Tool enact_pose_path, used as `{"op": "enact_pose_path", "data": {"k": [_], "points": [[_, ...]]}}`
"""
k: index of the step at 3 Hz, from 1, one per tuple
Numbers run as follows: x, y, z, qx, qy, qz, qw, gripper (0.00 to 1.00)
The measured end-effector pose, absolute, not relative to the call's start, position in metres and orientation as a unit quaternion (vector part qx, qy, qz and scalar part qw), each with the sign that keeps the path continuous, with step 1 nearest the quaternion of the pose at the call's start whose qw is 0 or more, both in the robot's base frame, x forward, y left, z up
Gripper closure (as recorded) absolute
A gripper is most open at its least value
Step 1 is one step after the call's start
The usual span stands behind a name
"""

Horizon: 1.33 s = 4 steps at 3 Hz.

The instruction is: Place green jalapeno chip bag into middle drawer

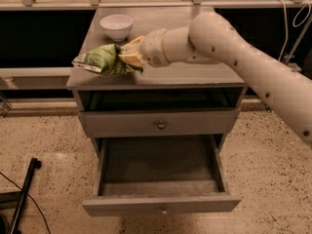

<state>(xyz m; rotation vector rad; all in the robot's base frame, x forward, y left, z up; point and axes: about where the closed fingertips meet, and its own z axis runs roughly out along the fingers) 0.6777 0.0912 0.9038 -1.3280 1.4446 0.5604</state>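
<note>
The green jalapeno chip bag (101,61) is a crumpled light-green foil bag held over the front left part of the grey cabinet top (195,74). My gripper (127,57) is shut on the bag's right end, its yellowish fingers (131,58) wrapped around it. The white arm reaches in from the right. The middle drawer (161,179) is pulled open below, a shallow grey box with an empty plank floor and a tiny front knob (163,210).
A white bowl (116,26) stands at the back left of the cabinet top. A shut drawer front with a round brass knob (161,126) sits above the open drawer. A black stand (24,191) lies on the speckled floor at left.
</note>
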Motion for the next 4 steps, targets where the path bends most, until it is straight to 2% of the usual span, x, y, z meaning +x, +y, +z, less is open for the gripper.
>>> {"op": "enact_pose_path", "data": {"k": [1, 2, 3, 4], "points": [[0.605, 0.086, 0.915, -0.598, 0.547, 0.228, 0.539, 1.00], [0.540, 0.050, 0.878, -0.671, 0.544, 0.131, 0.486, 1.00], [0.531, 0.016, 0.809, -0.674, 0.601, 0.077, 0.422, 1.00], [0.552, 0.015, 0.747, -0.652, 0.644, 0.065, 0.396, 1.00]]}}
